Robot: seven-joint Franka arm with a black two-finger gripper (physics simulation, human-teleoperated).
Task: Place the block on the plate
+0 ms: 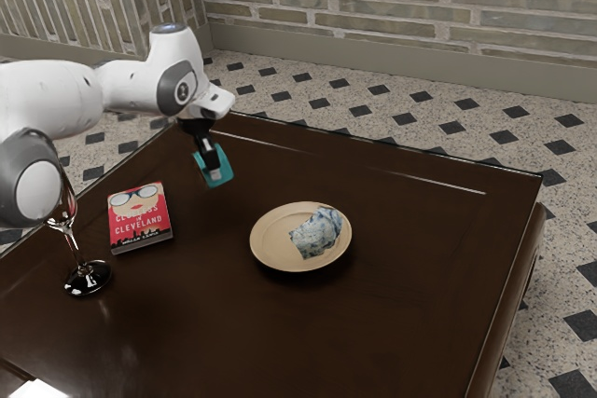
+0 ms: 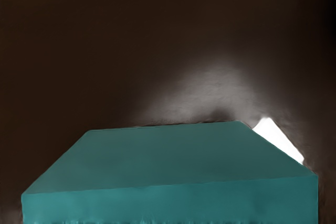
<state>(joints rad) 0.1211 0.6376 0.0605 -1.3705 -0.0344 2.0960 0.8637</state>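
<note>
The teal rectangular block [image 1: 225, 164] was in the black two-finger gripper [image 1: 215, 173], its fingers clamped on it, raised over the table [image 1: 401, 323] near the far corner at the exterior view's upper left. A broad stretch of bare wood lay between the block and the round tan plate [image 1: 267, 247], which sat well in from the table's edges. On the plate, the part toward the exterior view's left was open; the other side carried an irregular blue-and-white patterned piece [image 1: 317, 233], reaching close to the rim.

The block hung tilted, its long axis slanting down toward the exterior view's right — broad face toward that camera. In the wrist view its flat, plain faces met in straight edges.

The tabletop was dark brown, glossy wood. Toward its edge at the exterior view's left lay a red paperback book [image 1: 139, 217] with an illustrated cover — and near it an upright stemmed glass [image 1: 86, 277] with shiny reflections.
</note>
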